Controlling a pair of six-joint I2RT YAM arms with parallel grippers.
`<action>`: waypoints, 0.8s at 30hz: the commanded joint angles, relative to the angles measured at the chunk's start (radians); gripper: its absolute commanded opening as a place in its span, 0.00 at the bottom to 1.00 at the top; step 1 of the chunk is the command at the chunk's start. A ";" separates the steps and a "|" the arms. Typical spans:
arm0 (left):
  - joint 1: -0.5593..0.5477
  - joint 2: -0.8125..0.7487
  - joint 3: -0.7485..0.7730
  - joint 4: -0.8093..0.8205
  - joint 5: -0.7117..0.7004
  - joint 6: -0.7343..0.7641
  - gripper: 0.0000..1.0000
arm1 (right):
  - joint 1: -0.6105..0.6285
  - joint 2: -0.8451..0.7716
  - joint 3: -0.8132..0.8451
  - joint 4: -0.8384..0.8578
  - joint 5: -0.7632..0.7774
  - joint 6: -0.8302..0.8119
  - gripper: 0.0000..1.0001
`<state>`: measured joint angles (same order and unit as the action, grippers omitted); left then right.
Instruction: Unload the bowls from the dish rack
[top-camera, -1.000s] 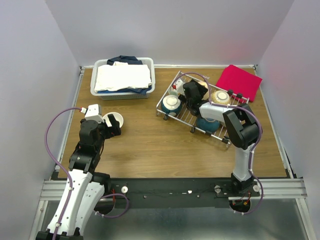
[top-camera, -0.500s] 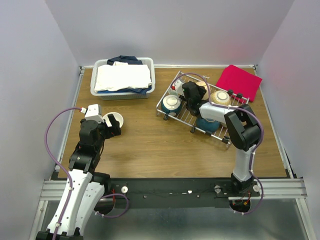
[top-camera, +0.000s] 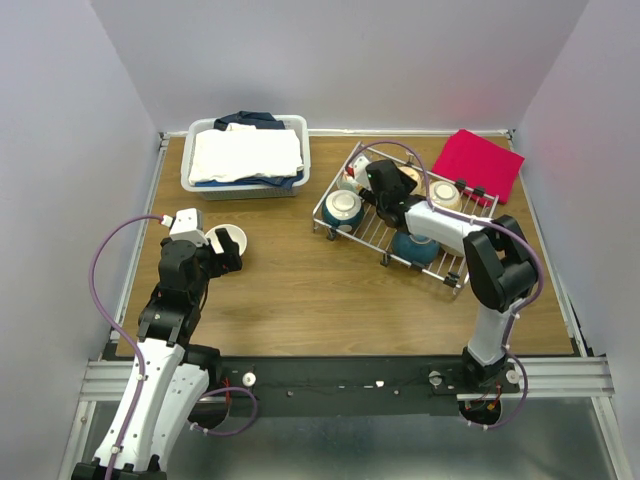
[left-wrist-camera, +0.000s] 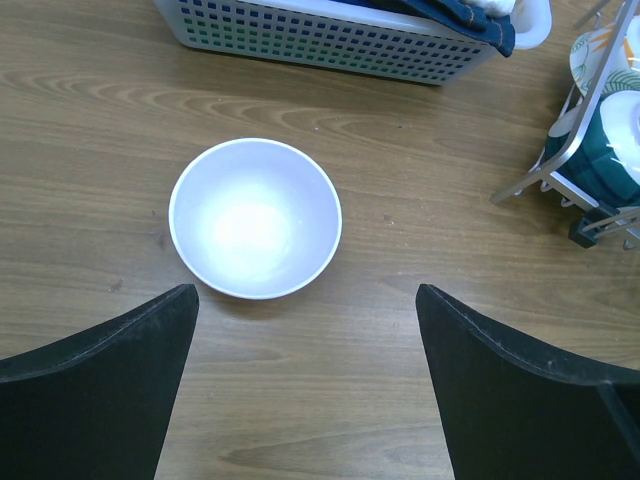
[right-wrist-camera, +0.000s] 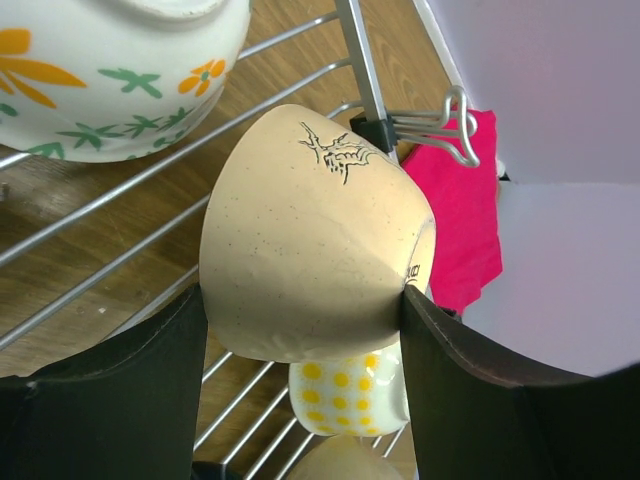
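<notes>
While over dish rack (right-wrist-camera: 362, 60), beige bowl (right-wrist-camera: 310, 230) sits pinched inside right claw (right-wrist-camera: 305, 300).

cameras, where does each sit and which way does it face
Top external: above and behind the bases, looking down on the table; the left arm and right arm show.
Left wrist: on the left arm, looking down past its open left hand at the white bowl.
Right wrist: on the right arm, facing the cream bowl in its right hand, over the dish rack.
Shared: top and left wrist both show the white bowl.
</notes>
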<state>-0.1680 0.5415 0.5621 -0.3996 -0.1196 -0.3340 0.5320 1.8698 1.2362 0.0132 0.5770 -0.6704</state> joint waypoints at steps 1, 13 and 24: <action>-0.005 0.003 0.012 -0.007 -0.012 -0.005 0.99 | 0.000 -0.052 0.048 -0.050 -0.008 0.069 0.25; -0.005 0.011 0.010 0.015 0.046 0.004 0.99 | 0.000 -0.156 0.124 -0.226 -0.112 0.320 0.28; -0.008 0.090 0.053 0.177 0.251 -0.106 0.99 | 0.000 -0.313 0.121 -0.306 -0.362 0.621 0.31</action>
<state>-0.1692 0.5991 0.5743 -0.3416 0.0128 -0.3714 0.5316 1.6444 1.3369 -0.2932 0.3634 -0.2050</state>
